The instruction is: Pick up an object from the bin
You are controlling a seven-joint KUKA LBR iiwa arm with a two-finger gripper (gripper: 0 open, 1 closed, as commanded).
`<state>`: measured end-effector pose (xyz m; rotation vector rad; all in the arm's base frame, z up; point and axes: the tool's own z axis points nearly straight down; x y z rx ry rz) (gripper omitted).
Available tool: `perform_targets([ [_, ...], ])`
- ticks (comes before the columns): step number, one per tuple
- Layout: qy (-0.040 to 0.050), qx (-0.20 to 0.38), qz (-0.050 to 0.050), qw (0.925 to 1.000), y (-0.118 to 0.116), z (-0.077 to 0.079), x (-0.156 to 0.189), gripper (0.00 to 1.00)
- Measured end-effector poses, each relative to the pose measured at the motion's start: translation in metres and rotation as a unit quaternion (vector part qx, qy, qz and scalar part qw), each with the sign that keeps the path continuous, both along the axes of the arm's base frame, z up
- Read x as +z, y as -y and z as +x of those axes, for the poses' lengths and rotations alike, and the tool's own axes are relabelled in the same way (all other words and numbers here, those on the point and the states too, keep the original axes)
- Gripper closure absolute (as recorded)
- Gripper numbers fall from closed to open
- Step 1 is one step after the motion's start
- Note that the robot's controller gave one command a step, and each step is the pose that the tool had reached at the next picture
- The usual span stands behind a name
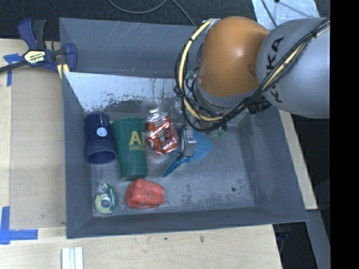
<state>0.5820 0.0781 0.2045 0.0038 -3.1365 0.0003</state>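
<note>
My gripper [188,145] reaches down near the middle of the bin, below the orange wrist cover. Its grey tip sits on or just over a light blue plastic piece [199,152] with a thin pointed end [170,169] that runs down to the left. Right beside the gripper on its left lies a crumpled red and silver foil packet [161,135]. A dark green cup [130,148] with a pale letter A lies on its side left of the packet.
A dark blue cup [99,138] lies on its side at the bin's left wall. A red lump [144,194] and a small green and white tape roll [105,199] sit along the front edge. The arm and its cables cover the back right.
</note>
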Motion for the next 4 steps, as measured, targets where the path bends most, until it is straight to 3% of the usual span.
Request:
perform_targets([
  [1, 0.0042, -0.001, 0.0, 1.0, 0.0, 0.002, 0.005, 0.0],
  [2, 0.0071, -0.014, 0.001, 0.9999, 0.001, 0.017, -0.04, 0.0],
  [3, 0.002, -0.095, 0.0, 0.9955, 0.02, 0.016, -0.076, 0.0],
  [4, 0.0053, -0.162, 0.001, 0.9868, 0.029, 0.023, -0.08, 0.0],
])
